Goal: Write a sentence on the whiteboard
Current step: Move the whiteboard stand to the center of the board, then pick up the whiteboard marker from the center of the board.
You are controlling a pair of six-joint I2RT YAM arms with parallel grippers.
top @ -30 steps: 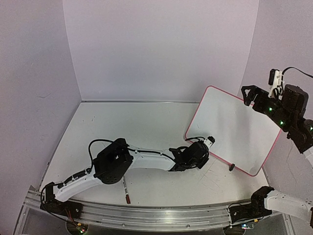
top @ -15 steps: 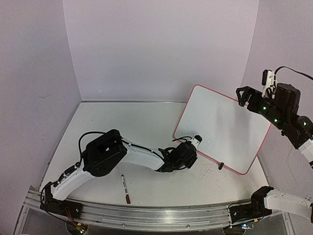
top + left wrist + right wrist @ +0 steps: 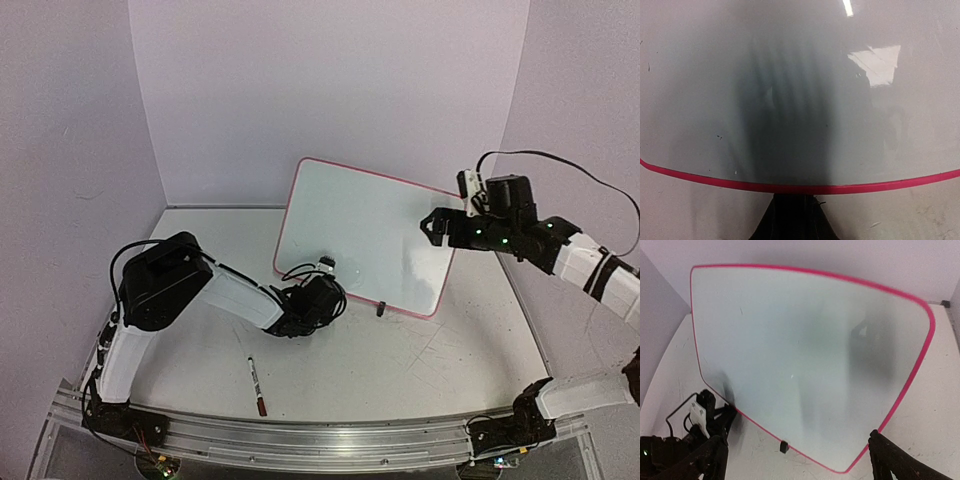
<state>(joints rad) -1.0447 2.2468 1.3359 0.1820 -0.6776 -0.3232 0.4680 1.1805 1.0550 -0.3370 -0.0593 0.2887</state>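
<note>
White table (image 3: 420, 370), scuffed with faint dark marks. One pen (image 3: 255, 380) with a red end lies flat on it, nearer the arm bases than the left gripper's (image 3: 330, 292) jaws. The whiteboard (image 3: 365, 235) pinched in those jaws may touch the table; unclear.

The whiteboard (image 3: 360, 230) is smooth and glossy, its rim (image 3: 800, 189) pink plastic; the table (image 3: 400, 370) looks matt and scuffed.
</note>
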